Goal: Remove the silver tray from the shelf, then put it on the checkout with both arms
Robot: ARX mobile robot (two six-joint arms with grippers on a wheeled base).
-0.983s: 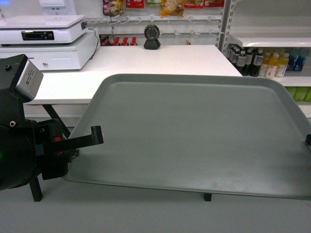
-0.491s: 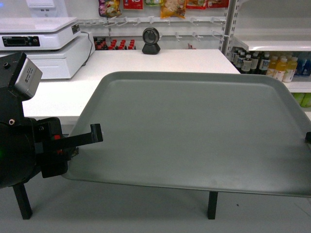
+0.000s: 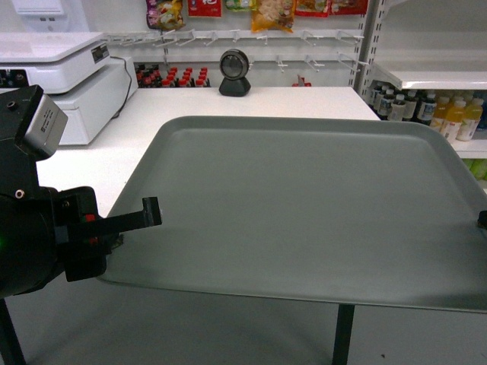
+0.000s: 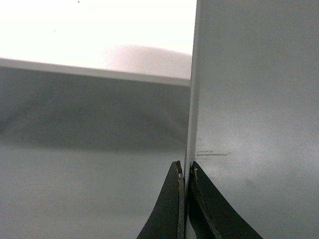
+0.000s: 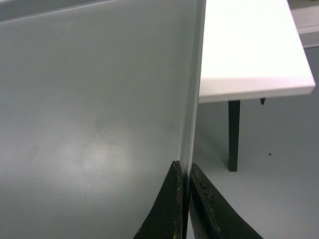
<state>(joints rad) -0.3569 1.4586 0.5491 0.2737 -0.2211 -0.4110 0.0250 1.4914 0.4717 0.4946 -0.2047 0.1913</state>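
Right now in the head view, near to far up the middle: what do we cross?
Tray → checkout → black round device at the counter's back edge → wall hooks with snack bags.

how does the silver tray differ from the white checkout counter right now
The silver tray is matte grey-green with a low raised rim; the checkout is plain white and flat. The tray is held up in the air, its edges pinched by the left end effector and right end effector; the checkout stands on dark legs. Both are flat and rectangular.
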